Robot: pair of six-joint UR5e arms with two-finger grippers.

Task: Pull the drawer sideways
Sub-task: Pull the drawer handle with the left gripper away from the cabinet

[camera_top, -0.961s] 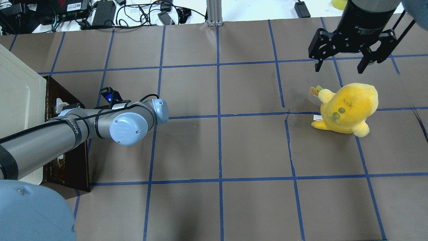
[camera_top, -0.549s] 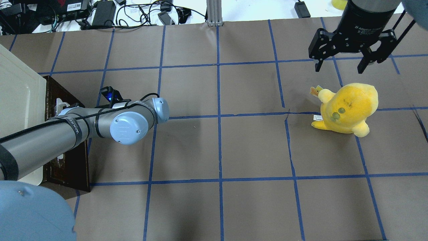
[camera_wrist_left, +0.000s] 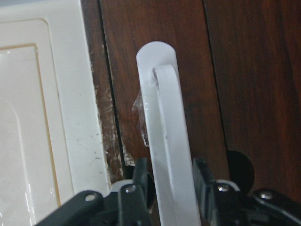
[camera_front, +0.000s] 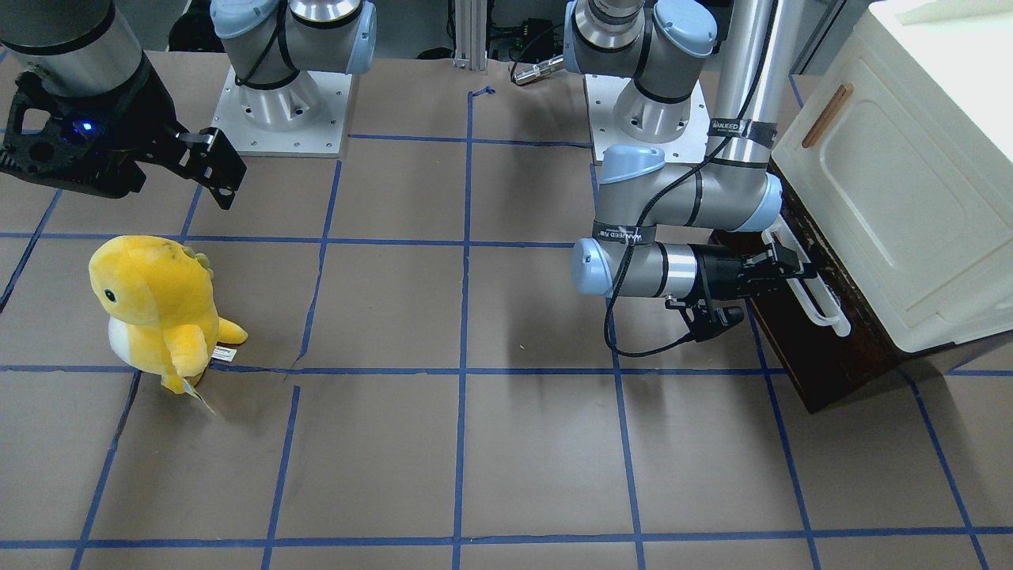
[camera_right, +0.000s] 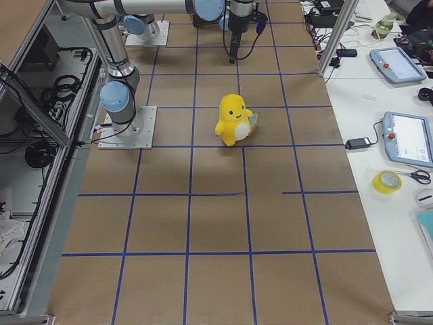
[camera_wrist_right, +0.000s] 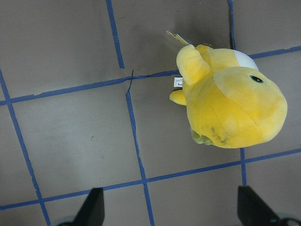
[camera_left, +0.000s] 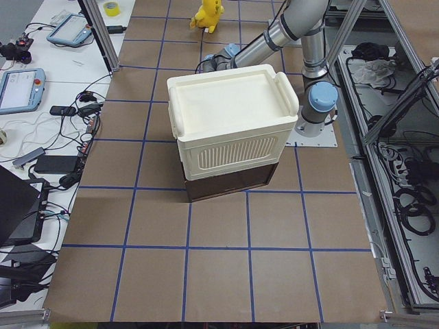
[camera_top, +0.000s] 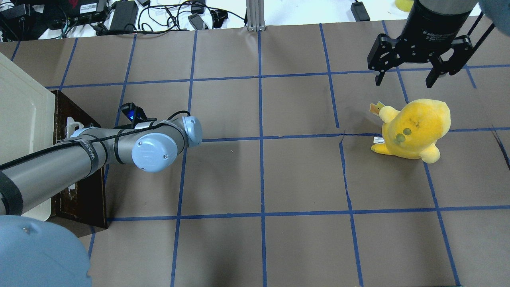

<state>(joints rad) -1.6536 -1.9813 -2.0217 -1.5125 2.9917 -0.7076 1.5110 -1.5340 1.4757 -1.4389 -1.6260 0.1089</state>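
The drawer (camera_front: 807, 360) has a dark brown front and sits under the cream cabinet (camera_front: 894, 198) at the table's left end. None of its inside shows. My left gripper (camera_front: 779, 265) is closing on its long white bar handle (camera_front: 817, 299). In the left wrist view the two fingers (camera_wrist_left: 136, 183) stand on both sides of the handle (camera_wrist_left: 164, 117) against the brown wood (camera_wrist_left: 235, 70). In the overhead view the left forearm hides most of the handle (camera_top: 69, 123). My right gripper (camera_top: 405, 81) is open and empty, high above the table's far right.
A yellow plush toy (camera_top: 414, 127) stands on the table just below my right gripper and shows in the right wrist view (camera_wrist_right: 230, 108). The cabinet (camera_top: 20, 119) has a panelled door with a small wooden handle (camera_front: 827, 115). Cables and power bricks (camera_top: 123, 16) lie beyond the far edge.
My left arm has not moved, its gripper closing on the handle. The drawer front shows no clear shift. The right arm has not moved.
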